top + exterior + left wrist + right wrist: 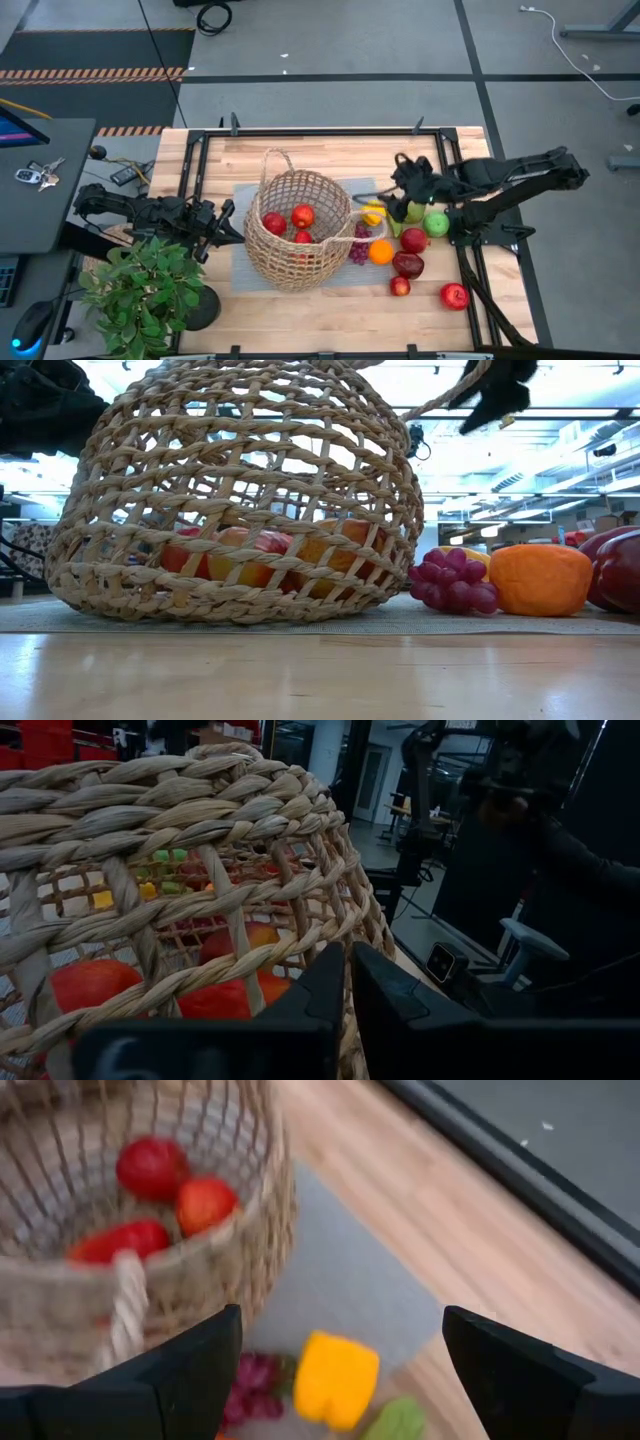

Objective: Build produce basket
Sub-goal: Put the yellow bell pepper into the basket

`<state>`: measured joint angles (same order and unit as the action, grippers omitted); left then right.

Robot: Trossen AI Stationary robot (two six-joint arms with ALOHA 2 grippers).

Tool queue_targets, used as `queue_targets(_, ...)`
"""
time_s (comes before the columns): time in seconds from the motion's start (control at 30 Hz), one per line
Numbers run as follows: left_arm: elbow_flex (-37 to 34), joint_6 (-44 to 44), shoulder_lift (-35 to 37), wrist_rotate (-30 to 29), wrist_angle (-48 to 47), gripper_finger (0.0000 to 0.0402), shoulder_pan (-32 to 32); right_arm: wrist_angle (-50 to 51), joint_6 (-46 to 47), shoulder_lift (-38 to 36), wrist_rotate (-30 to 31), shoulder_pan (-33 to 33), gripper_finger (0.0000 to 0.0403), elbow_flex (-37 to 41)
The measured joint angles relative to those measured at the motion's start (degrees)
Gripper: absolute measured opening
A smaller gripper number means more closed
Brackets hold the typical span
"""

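Note:
The tan wicker basket [297, 228] stands on a grey mat [245, 272] at the table's middle, with three red apples [288, 222] inside. My left gripper [233, 224] is shut, level at the basket's left wall [200, 900]. My right gripper [400, 186] is open and empty above the loose produce right of the basket: a yellow bell pepper [335, 1378], purple grapes [450, 582], an orange [381, 251], green pears [426, 218], red apples [454, 295] and a dark red mango [407, 264]. The right gripper also shows in the low view [495, 395]. My left gripper's shut fingers [330, 1000] come level from the table's left side and stand right at the basket's left wall, below its rim [300, 870]. I cannot tell whether they touch the wicker.
A leafy potted plant [145, 295] stands at the near left corner, close in front of my left arm. A black frame [320, 131] runs around the tabletop. Bare wood lies along the far edge [330, 155] and the near edge [330, 315].

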<state>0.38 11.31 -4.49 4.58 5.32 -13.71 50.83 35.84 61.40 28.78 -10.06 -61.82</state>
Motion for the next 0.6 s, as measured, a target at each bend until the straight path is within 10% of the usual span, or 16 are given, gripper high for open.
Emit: queue_targets(0.6,0.0,-0.02,0.0,0.0,0.11,0.0034,0.01,-25.17,5.63,1.29,7.31,-8.61,0.0348,24.37)
